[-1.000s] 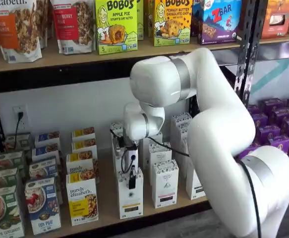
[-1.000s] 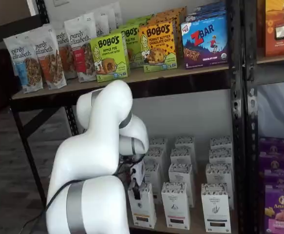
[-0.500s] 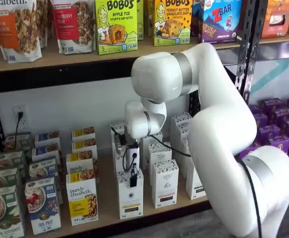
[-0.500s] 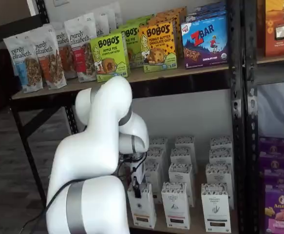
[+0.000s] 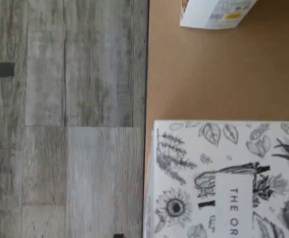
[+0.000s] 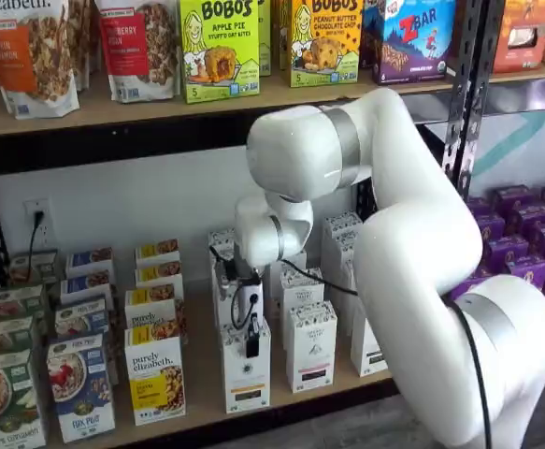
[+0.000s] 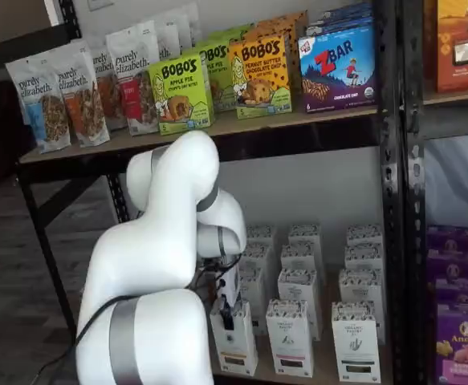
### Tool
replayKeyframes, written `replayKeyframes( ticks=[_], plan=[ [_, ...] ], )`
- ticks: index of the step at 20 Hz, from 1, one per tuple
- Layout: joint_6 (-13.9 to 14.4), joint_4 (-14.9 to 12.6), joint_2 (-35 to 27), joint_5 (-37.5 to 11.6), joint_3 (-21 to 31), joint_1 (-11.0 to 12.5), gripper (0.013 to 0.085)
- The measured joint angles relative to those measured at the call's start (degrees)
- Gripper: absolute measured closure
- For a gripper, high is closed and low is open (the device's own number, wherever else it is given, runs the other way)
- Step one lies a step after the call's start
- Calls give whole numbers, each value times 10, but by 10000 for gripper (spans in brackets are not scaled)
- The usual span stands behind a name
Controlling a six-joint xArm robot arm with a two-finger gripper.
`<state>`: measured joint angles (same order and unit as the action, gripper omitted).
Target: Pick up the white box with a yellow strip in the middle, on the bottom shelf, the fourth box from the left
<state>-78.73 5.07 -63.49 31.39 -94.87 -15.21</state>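
The white box (image 6: 247, 379) stands at the front of its row on the bottom shelf (image 6: 202, 374), with a speckled top and a thin yellowish strip low on its front. My gripper (image 6: 250, 339) hangs straight down onto its top, and one black finger shows against the upper front face. In both shelf views the box (image 7: 235, 343) stands upright on the board with the gripper (image 7: 226, 313) at its top. The jaws are open and the box rests unlifted. The wrist view looks down on the box's flower-printed top (image 5: 223, 183) and the tan board (image 5: 208, 74).
White cartons of the same shape (image 6: 310, 344) stand close to the right and behind. Purely elizabeth boxes (image 6: 155, 379) stand close to the left. My own white arm (image 6: 412, 253) fills the space in front of the shelf. Grey plank floor (image 5: 65, 119) lies beyond the board's edge.
The upper arm rocked slightly sideways and back. The gripper stays at the white box's top with its jaws just as wide.
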Motion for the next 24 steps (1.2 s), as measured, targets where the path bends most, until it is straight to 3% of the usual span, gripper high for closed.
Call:
replayKeyframes(
  ticks=[11,19,24],
  plan=[
    [12,-14,-31,0,-34,1,130],
    [15,-19,-34,17,-40,1,370],
    [25,-31,-27,36,-35,2,370]
  ],
)
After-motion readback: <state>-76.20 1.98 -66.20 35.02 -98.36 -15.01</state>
